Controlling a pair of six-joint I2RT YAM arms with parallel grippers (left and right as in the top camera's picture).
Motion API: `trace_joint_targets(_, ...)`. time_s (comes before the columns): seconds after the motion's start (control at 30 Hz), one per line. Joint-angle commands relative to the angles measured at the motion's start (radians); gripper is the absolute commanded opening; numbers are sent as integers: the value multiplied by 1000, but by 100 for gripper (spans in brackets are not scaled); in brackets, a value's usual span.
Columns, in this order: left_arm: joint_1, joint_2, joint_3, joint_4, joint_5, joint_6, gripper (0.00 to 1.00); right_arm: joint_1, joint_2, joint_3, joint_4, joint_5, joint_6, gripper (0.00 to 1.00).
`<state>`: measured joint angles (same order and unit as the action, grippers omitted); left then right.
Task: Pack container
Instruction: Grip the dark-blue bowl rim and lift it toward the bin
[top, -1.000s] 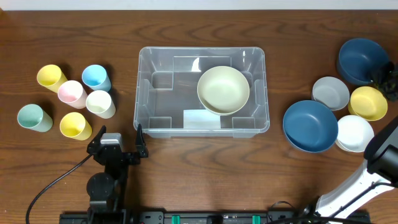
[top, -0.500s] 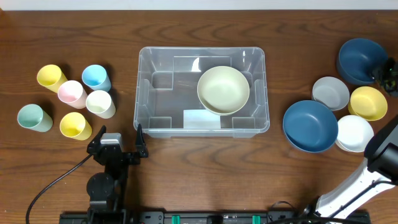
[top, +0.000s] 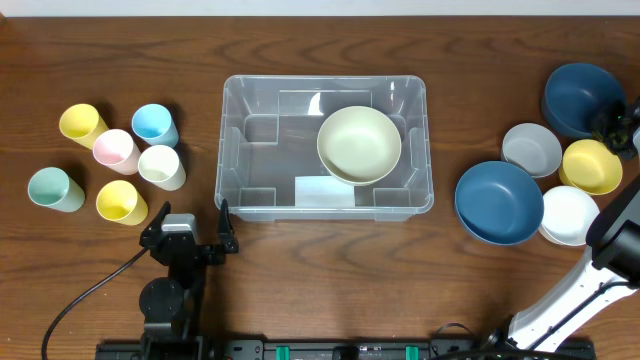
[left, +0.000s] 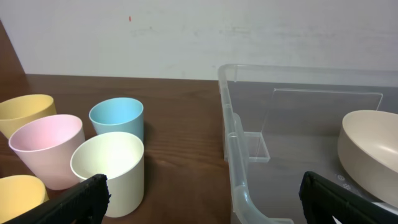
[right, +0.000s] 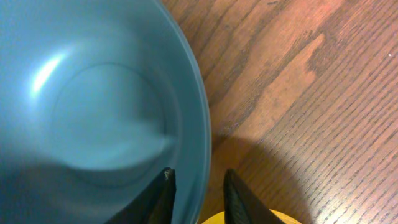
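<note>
The clear container (top: 325, 147) sits mid-table with a pale green bowl (top: 359, 144) inside it; its near wall (left: 239, 155) and the bowl (left: 370, 155) also show in the left wrist view. My right gripper (top: 620, 125) is at the dark blue bowl (top: 580, 97) at the far right. Its fingers (right: 198, 186) straddle that bowl's rim (right: 202, 124), one inside and one outside, narrowed but with a gap still showing. My left gripper (top: 185, 225) is open and empty in front of the container's left corner.
Several cups stand at the left: yellow (top: 82, 123), blue (top: 154, 124), pink (top: 115, 150), cream (top: 161, 166), green (top: 54, 189) and another yellow (top: 120, 202). At the right lie a grey bowl (top: 531, 148), a yellow bowl (top: 591, 165), a large blue bowl (top: 498, 202) and a white bowl (top: 571, 214).
My right gripper has shifted slightly left onto the dark blue bowl's rim. The left arm, the container and the bowls have not moved.
</note>
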<state>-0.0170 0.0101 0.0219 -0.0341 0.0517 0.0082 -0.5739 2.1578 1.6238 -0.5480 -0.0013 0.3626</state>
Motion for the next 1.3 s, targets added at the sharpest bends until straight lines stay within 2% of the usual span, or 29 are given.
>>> trace_joint_targets(0.0, -3, -6, -18, -35, -11, 14, 98, 4, 5, 3, 3, 4, -5, 22)
trace_joint_targets(0.17, -3, -6, -18, -35, -11, 14, 98, 4, 4, 6, 3, 4, -5, 2)
trace_joint_targets(0.57, -3, -6, -18, -35, -11, 14, 98, 5, -8, 32, -14, -5, -3, 1)
trace_joint_targets(0.8, -3, -6, -18, -35, -11, 14, 98, 6, -27, 195, -134, -21, -4, 2)
trace_joint_targets(1.07, -3, -6, -18, -35, -11, 14, 98, 55, -74, 401, -285, -203, -4, 1)
trace_joint_targets(1.27, -3, -6, -18, -35, -11, 14, 98, 185, -139, 506, -404, -350, -5, 1)
